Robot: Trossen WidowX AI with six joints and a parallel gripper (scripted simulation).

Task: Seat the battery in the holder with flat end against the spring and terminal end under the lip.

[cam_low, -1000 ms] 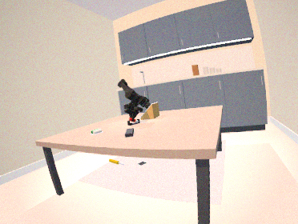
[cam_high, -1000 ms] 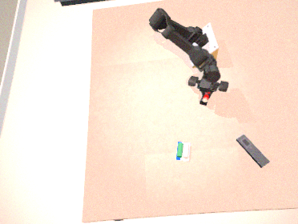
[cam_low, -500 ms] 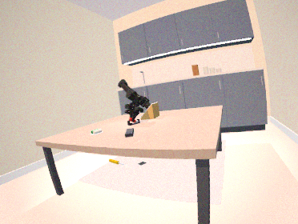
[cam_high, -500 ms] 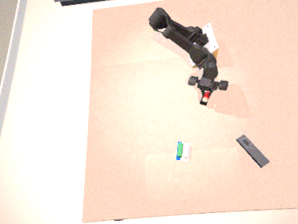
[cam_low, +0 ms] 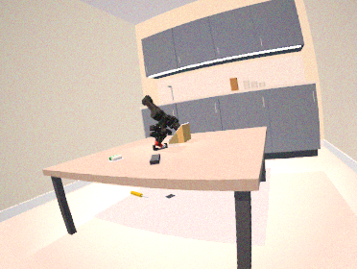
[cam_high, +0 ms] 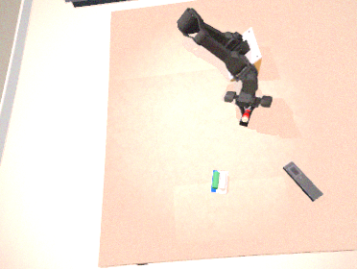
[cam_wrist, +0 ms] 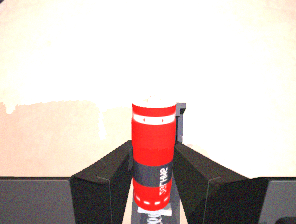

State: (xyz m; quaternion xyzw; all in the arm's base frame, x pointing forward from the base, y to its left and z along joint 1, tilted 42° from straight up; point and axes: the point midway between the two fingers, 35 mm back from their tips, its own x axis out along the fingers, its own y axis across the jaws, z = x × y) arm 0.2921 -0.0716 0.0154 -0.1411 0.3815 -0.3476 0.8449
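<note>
The red battery [cam_high: 246,115] [cam_low: 157,144] [cam_wrist: 153,137] has white ends and a dark band. My gripper [cam_high: 247,112] [cam_wrist: 152,146] is shut on it, one finger on each side. In the wrist view the battery looks tilted, its pale terminal end at the top and nearer the camera, its other end low near the spring [cam_wrist: 154,218]. The dark holder [cam_high: 244,123] [cam_wrist: 182,107] lies beneath it, showing past its upper right and lower end. The battery hides most of the holder and the lip; whether it touches the holder floor I cannot tell.
A small white object with a green cylinder [cam_high: 215,180] [cam_low: 113,158] and a blue edge lies on the table [cam_high: 144,216] [cam_low: 211,163]. A dark remote-like object [cam_high: 302,181] [cam_low: 154,158] lies to the right in the top view. A wedge-shaped block [cam_low: 184,134] stands by the arm.
</note>
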